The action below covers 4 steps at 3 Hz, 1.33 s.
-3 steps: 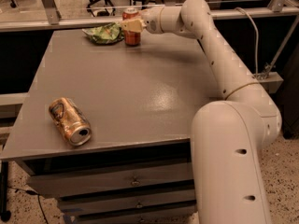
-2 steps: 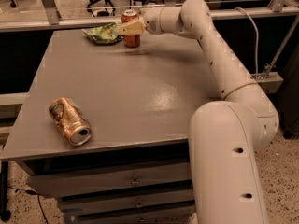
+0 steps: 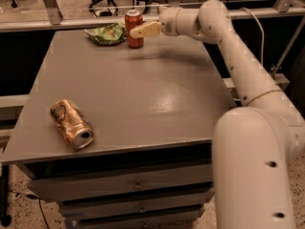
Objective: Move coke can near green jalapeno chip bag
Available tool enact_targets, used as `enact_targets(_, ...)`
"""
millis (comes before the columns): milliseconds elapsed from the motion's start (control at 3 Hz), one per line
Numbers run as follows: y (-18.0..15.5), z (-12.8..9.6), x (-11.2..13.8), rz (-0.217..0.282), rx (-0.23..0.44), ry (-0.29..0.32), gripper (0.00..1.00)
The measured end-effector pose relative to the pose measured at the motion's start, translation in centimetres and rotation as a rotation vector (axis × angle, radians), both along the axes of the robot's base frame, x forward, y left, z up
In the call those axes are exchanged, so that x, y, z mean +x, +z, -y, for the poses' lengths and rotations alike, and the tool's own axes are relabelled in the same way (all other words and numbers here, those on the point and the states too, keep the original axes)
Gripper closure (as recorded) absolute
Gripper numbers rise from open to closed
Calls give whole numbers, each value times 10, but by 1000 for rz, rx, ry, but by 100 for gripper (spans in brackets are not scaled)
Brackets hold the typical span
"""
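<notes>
The coke can [image 3: 134, 20] stands upright at the far edge of the grey table [image 3: 143, 94], touching or almost touching the right side of the green jalapeno chip bag [image 3: 106, 34], which lies flat and crumpled. My gripper [image 3: 139, 31] reaches in from the right at can height. One pale finger [image 3: 147, 29] crosses in front of the can's right side, and the other shows just right of the can. The fingers look open.
A dented gold-orange can [image 3: 71, 124] lies on its side near the table's front left corner. My white arm [image 3: 238, 66] spans the table's right side. A rail [image 3: 86, 20] runs behind the far edge. Drawers [image 3: 138, 185] sit below the front.
The gripper has drawn back a little to the right, uncovering the can's top and left side. The can stays standing beside the chip bag.
</notes>
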<state>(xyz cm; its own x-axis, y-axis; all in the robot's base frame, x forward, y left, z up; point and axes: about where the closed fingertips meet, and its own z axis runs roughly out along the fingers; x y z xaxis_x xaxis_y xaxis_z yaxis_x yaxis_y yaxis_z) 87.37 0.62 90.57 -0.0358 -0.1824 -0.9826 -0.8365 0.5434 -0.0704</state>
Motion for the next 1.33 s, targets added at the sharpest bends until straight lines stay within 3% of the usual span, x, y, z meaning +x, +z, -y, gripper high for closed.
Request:
enact_targets(333,24,88,-26,66,-13,-135,0)
enact_targets(667,73,169,-70,139,-21,-309,0)
enact_targets(1000,61,225,-87,135,-35,-427,0)
enact_targets(1333,61,225,-87,135,-34,-426,0)
